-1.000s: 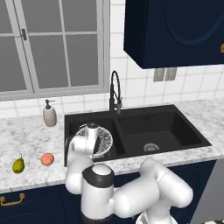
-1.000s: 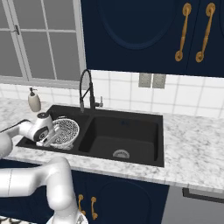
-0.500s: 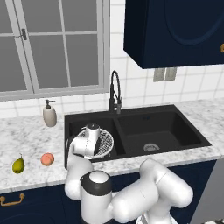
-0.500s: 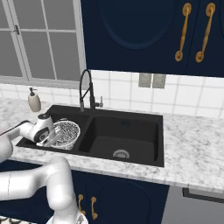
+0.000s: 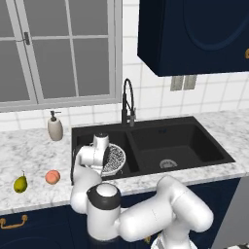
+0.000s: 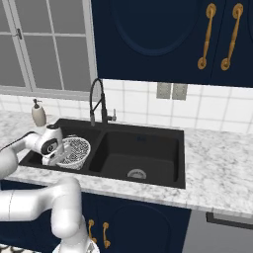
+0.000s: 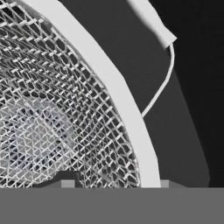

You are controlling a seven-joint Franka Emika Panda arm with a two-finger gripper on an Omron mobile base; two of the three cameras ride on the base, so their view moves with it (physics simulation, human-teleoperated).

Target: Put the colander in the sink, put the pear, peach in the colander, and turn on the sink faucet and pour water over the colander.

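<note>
The white perforated colander (image 5: 115, 158) (image 6: 75, 149) rests in the left basin of the black sink (image 5: 187, 142) (image 6: 148, 148). My gripper (image 5: 103, 156) (image 6: 58, 156) (image 7: 118, 184) is at its near-left rim. In the hand view the two fingertips stand either side of the colander's (image 7: 65, 109) white rim, spread apart and not pressing it. The yellow-green pear (image 5: 20, 183) and the orange-pink peach (image 5: 52, 177) lie on the counter left of the sink. Behind the divider between the basins rises the black sink faucet (image 5: 127, 103) (image 6: 98, 101), with no water running.
A white soap dispenser (image 5: 55, 127) (image 6: 38, 113) stands on the marble counter behind the sink's left corner. The right basin holds a silver drain (image 5: 168, 164) (image 6: 136, 173). Dark blue cabinets hang above the right side, and a window is behind the counter.
The fingers have spread apart off the colander's rim. The colander stays in the left basin, and the arm has hardly shifted.
</note>
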